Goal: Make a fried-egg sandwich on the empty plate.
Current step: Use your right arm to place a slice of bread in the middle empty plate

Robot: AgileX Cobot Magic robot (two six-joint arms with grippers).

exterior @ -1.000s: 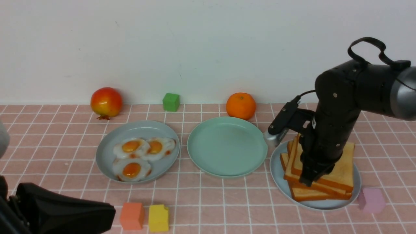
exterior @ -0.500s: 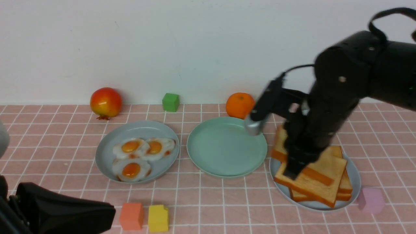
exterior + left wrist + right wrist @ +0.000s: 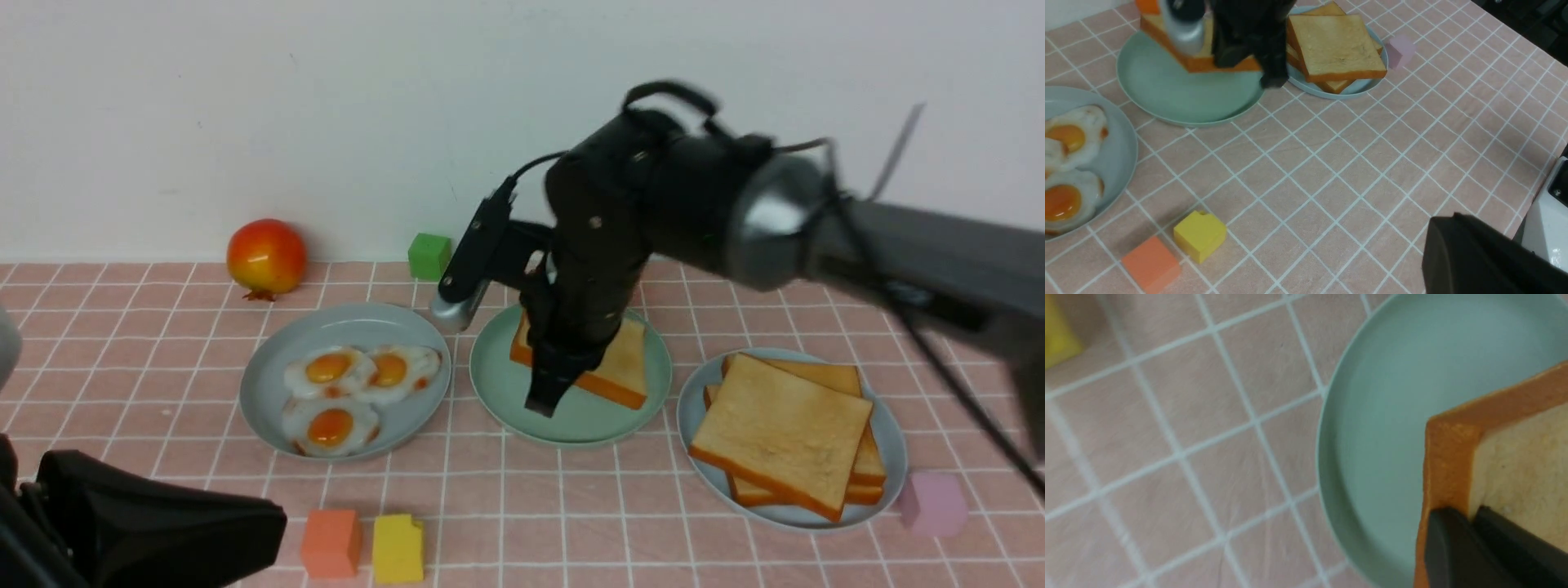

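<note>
The right end effector (image 3: 545, 398) is clamped on the near edge of one toast slice (image 3: 627, 363), its jaws narrow – the right wrist view shows two dark fingers (image 3: 1453, 547) pinching the slice (image 3: 1519, 465) at its orange crust, beside a corner. The slice hangs a little tilted over the far half of the mint plate (image 3: 502, 392), which sits at the middle of the tabletop (image 3: 163, 327); whether its lower face touches the plate cannot be told. Nothing else is on that plate. Just to its left a grey plate (image 3: 265, 384) carries three fried eggs (image 3: 331, 367), touching one another. Just to its right another grey plate (image 3: 896, 457) bears a stack of toast (image 3: 784, 425), the top slice skewed across those beneath. The left end effector (image 3: 163, 527) is closed and empty, raised at the near left corner, well apart from all three plates. An orange block (image 3: 331, 541) and a yellow block (image 3: 398, 547) stand side by side near it – a pink block (image 3: 933, 502) lies beside the toast plate, and a red fruit (image 3: 267, 256) and a green block (image 3: 429, 256) sit by the wall.
</note>
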